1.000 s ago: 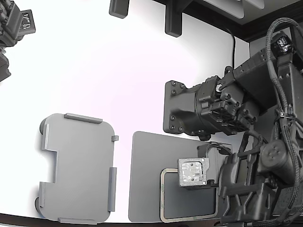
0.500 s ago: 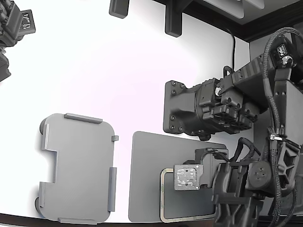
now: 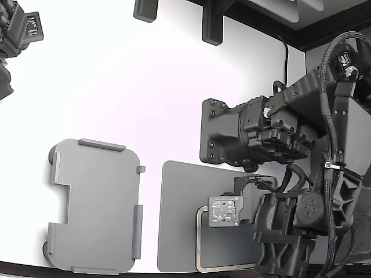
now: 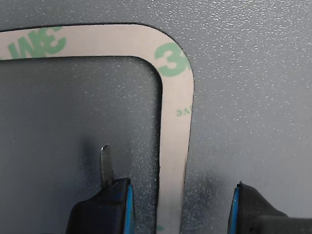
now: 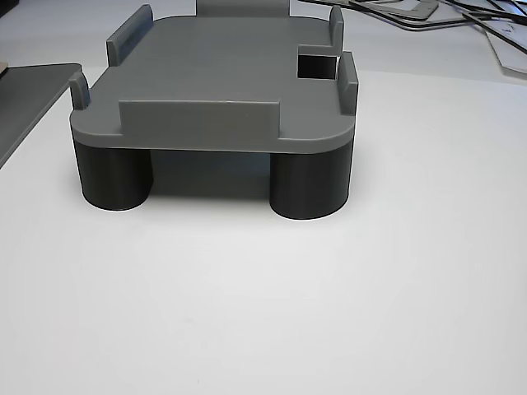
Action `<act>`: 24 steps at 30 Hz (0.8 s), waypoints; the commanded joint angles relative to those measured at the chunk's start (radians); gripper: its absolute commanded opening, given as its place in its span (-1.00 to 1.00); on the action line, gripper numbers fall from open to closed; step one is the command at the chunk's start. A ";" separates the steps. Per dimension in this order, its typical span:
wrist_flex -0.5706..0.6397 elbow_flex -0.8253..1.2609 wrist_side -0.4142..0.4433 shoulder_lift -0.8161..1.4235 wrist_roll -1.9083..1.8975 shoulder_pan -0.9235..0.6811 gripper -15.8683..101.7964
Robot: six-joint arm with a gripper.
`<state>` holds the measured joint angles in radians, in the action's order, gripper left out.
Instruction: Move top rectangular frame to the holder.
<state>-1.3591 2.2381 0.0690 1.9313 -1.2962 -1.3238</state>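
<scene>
The beige rectangular frame [image 3: 199, 246] lies flat on a dark grey mat [image 3: 177, 220] at the exterior view's lower right; the arm covers much of it. In the wrist view the frame [image 4: 174, 122] shows green print and one rounded corner. My gripper [image 3: 225, 211] hangs over the frame's upper left corner. In the wrist view my gripper [image 4: 178, 209] is open, its two fingers on either side of one strip of the frame, just above it. One finger carries a thin metal blade [image 4: 106, 163]. The light grey holder [image 3: 95, 205] stands apart at the exterior view's left, also in the other view [image 5: 214, 90].
A black arm base [image 3: 232, 136] sits just above the mat in the exterior view. A second dark arm [image 3: 17, 35] is at the top left. The holder stands on dark round legs [image 5: 309, 185]. The table's front edge runs just below the holder and the mat.
My gripper has moved toward the exterior view's left and a little up, from inside the frame's opening to over its top strip near the corner. The frame and holder have not moved.
</scene>
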 commanded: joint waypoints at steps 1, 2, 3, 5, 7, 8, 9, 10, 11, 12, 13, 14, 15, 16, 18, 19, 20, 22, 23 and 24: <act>0.009 -0.009 0.009 0.028 0.002 0.009 0.60; 0.012 -0.008 0.012 0.025 0.002 0.009 0.59; 0.020 -0.003 0.012 0.021 0.000 0.009 0.57; 0.032 0.002 0.012 0.014 -0.003 0.009 0.54; 0.040 0.003 0.012 0.006 -0.008 0.009 0.51; 0.044 0.003 0.012 0.003 -0.009 0.009 0.49; 0.048 0.005 0.011 0.000 -0.009 0.009 0.45; 0.051 0.008 0.011 0.000 -0.011 0.009 0.42; 0.054 0.011 0.011 0.000 -0.011 0.009 0.38; 0.054 0.012 0.009 0.000 -0.012 0.009 0.36; 0.055 0.017 0.009 0.000 -0.012 0.009 0.33; 0.058 0.021 0.008 0.003 -0.012 0.009 0.30; 0.063 0.028 0.006 0.005 -0.012 0.009 0.28; 0.067 0.035 0.006 0.008 -0.012 0.009 0.26; 0.077 0.049 0.005 0.015 -0.014 0.009 0.24; 0.078 0.055 0.005 0.020 -0.014 0.009 0.21; 0.078 0.058 0.005 0.025 -0.014 0.009 0.17; 0.077 0.063 0.006 0.029 -0.014 0.009 -0.04; 0.077 0.064 0.006 0.031 -0.014 0.009 -0.13; 0.075 0.066 0.008 0.031 -0.015 0.009 -0.21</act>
<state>-1.2855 2.3102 0.0767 1.9466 -1.3085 -1.3254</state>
